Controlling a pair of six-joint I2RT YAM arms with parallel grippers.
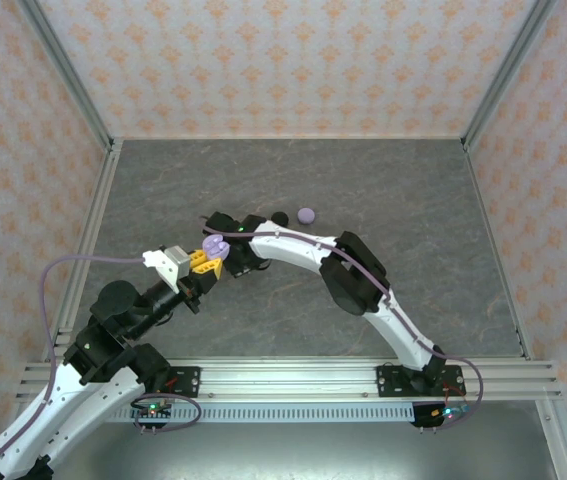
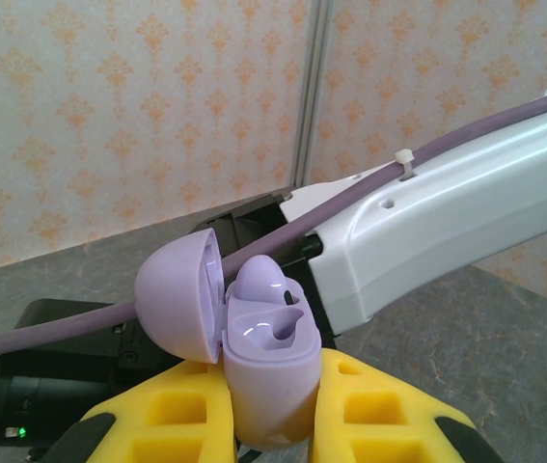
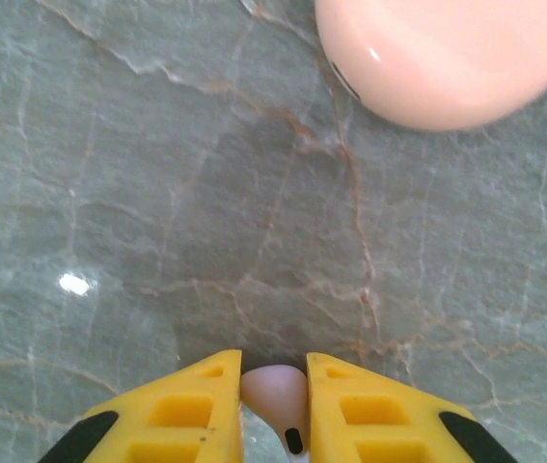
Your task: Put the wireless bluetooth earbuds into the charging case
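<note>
Between the yellow fingers of the left gripper (image 2: 273, 371) sits the lavender charging case (image 2: 271, 386), pinched firmly by its lower body and held upright. Its domed lid (image 2: 181, 294) is flipped back to the left. One lavender earbud (image 2: 259, 280) sits in the far pocket, while the near pocket looks hollow. Just behind the case, the white link of the right arm (image 2: 447, 222) crosses the wrist view, with a purple cable (image 2: 369, 178) tied along it. From overhead you can see the left gripper (image 1: 205, 262) holding the case (image 1: 213, 245) near the middle of the grey marbled table (image 1: 413, 200), right beside the right arm's wrist.

The right gripper (image 3: 273, 371) is nearly closed, its two yellow fingers squeezing a small lavender earbud (image 3: 275, 391) that has a dark oval spot on its lower part. Whether it touches the table I can't tell. Ahead of it lies a pink rounded shell (image 3: 437, 58), apart from the fingers. Farther back on the table rest a black disc (image 1: 279, 218) and a lavender disc (image 1: 307, 214), close together.
</note>
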